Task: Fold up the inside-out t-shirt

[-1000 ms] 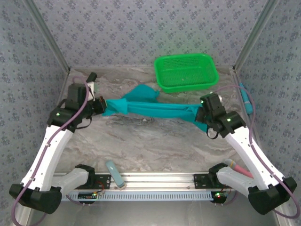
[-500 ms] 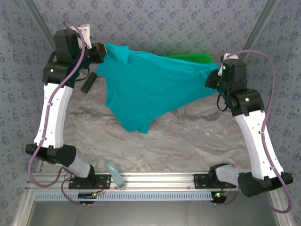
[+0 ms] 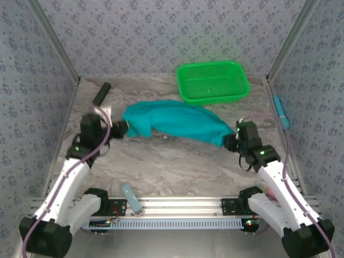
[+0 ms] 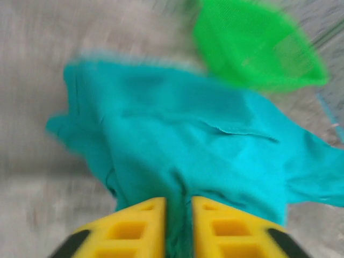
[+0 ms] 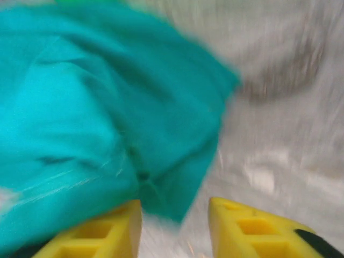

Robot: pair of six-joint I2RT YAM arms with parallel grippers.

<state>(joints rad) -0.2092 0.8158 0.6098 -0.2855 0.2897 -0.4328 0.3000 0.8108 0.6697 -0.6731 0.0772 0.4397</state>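
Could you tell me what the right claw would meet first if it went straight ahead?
Probably the t-shirt: its bunched end lies just ahead of the right claw, whose jaws stand apart; blur leaves depth unclear.

The t-shirt (image 3: pixel 172 121) lies across the middle of the table (image 3: pixel 161 166), running left to right. Its left end sits between the fingers of the left gripper (image 3: pixel 123 129). Its right end lies at the right gripper (image 3: pixel 228 142), with cloth reaching between that gripper's fingers. The basket (image 3: pixel 213 81) stands just behind the shirt's right half. A short rod (image 3: pixel 101 94) lies behind the left gripper, near the left wall.
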